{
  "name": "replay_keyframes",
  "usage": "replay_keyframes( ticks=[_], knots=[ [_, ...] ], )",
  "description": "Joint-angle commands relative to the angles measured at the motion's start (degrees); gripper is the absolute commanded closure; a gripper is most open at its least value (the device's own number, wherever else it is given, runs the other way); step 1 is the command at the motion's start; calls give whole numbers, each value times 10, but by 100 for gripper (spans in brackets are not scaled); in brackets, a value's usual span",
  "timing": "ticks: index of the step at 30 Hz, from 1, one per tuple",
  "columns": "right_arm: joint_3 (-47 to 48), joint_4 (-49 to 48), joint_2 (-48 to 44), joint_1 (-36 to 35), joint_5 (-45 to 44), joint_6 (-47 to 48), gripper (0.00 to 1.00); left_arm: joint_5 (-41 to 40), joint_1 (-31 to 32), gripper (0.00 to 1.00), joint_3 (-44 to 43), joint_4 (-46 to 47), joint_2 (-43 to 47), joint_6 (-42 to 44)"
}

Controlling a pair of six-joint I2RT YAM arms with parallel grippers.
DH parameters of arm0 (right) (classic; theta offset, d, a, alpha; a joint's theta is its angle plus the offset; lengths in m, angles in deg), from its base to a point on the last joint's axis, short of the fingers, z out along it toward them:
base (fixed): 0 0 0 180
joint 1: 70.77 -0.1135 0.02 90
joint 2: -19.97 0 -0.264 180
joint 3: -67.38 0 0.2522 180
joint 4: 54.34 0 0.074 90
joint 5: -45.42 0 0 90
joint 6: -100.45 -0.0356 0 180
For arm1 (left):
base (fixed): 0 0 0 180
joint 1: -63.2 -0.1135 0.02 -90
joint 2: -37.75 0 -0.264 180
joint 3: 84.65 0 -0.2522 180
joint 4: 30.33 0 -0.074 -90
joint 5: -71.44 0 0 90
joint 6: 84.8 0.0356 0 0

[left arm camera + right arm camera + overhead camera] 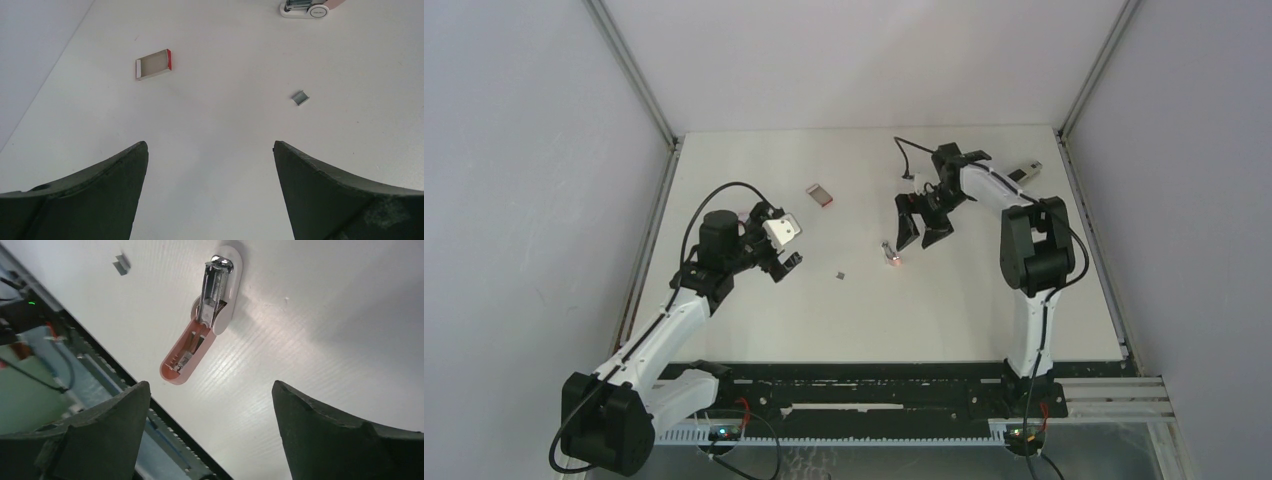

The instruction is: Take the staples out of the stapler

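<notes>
Stapler (311, 8) cut by top edge in left wrist view — staples (840, 273) overhead mere speck, count unreadable.

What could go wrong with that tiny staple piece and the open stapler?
The staples are tiny and lie flat on the table, so the open left hand might flick them away instead of picking them up. The stapler lies open with nothing holding it, so the open right hand near it might just shove it sideways.

stapler (891, 255) centre | staples (840, 273) near, to its left | box (821, 195) behind staples, apart
</notes>
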Motion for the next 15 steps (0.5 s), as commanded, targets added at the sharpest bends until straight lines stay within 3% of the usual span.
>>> replay_keyframes(
  ticks=[1, 2, 9, 15],
  knots=[
    [9, -37, -68, -52, -140, 2, 4, 16, -5, 0, 13, 16, 12, -2],
    [4, -46, -75, -64, -187, 2, 1, 15, -4, 0, 13, 16, 12, -2],
    [2, -85, -87, -154, -389, 1, 0, 12, -5, 0, 13, 16, 16, -1],
    [34, -77, -44, -215, -483, 16, 0, 7, -5, 0, 14, 16, 16, 2]
  ],
)
